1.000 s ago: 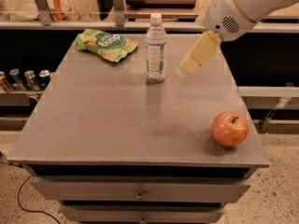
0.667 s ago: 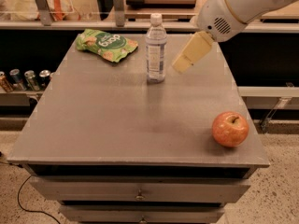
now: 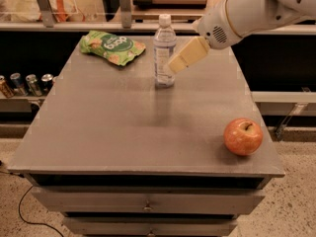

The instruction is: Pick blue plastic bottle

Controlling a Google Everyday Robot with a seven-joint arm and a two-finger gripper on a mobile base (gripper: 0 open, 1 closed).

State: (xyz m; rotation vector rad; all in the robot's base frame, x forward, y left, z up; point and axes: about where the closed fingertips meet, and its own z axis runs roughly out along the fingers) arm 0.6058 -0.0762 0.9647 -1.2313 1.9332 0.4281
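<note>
The blue plastic bottle [image 3: 163, 51] stands upright near the back middle of the grey table [image 3: 123, 127]. It is clear, with a white cap and a pale label. My gripper [image 3: 180, 62] reaches in from the upper right on a white arm. Its cream-coloured fingertip end overlaps the bottle's right side at label height. Whether it touches the bottle I cannot tell.
A green snack bag [image 3: 112, 47] lies at the back left of the table. A red apple [image 3: 243, 136] sits near the front right corner. Cans [image 3: 27, 83] stand on a low shelf to the left. Drawers run below the table's front edge.
My gripper has moved left, from clear of the bottle's right side to overlapping it. The bottle, bag and apple have not moved.
</note>
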